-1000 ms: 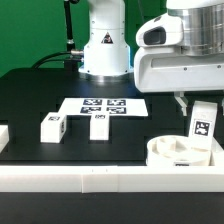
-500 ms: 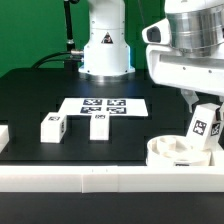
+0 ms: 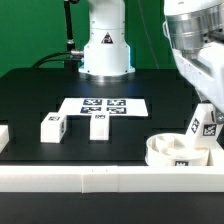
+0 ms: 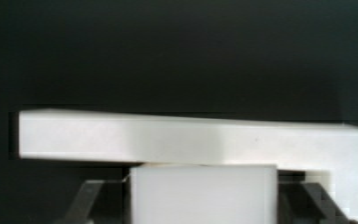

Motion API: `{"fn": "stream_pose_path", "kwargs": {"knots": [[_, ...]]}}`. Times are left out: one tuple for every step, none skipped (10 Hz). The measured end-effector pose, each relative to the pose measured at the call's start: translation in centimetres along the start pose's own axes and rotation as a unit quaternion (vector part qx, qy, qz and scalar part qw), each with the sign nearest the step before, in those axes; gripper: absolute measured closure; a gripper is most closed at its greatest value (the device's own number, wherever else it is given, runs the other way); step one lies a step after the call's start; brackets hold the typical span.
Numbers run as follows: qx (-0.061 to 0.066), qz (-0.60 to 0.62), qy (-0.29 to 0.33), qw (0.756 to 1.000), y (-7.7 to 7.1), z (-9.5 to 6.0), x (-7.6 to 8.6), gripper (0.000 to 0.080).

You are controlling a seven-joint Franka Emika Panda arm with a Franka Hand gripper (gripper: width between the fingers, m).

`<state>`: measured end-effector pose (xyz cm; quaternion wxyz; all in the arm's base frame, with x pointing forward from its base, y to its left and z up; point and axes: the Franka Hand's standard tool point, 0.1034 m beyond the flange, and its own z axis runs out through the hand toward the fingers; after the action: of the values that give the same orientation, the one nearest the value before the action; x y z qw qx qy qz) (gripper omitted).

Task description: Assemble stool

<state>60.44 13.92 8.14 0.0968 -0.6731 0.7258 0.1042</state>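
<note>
The round white seat lies at the exterior view's right, against the front rail. My gripper is shut on a white leg with a square tag and holds it tilted with its lower end in the seat's right side. In the wrist view the leg fills the gap between my dark fingers. Two more tagged legs lie on the black table at the left and centre.
The marker board lies flat behind the two loose legs. A white rail edges the table's front. A white bar crosses the wrist view beyond the held leg. The robot base stands at the back.
The arm has swung toward the exterior view's right and tilted. The held leg has turned about its own length, staying in place on the seat.
</note>
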Motion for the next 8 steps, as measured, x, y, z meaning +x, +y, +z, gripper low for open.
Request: {"fn": "stream_pose_path", "kwargs": {"knots": [[0.008, 0.043, -0.004, 0.999, -0.1, 0.1, -0.1, 0.0456], [0.010, 0.103, -0.010, 0.995, -0.1, 0.2, -0.4, 0.0456], [0.009, 0.135, -0.014, 0.991, 0.0, 0.2, -0.6, 0.0456], [0.009, 0.123, -0.014, 0.992, 0.0, 0.2, -0.6, 0.0356], [0.009, 0.112, -0.015, 0.994, 0.0, 0.3, -0.6, 0.0227], [0.008, 0.092, -0.015, 0.996, 0.0, 0.2, -0.7, 0.0174], [0.004, 0.056, -0.017, 0.998, 0.2, -0.4, -1.1, 0.0174], [0.010, 0.018, -0.020, 1.000, 0.5, -1.3, -1.3, 0.0154]]}}
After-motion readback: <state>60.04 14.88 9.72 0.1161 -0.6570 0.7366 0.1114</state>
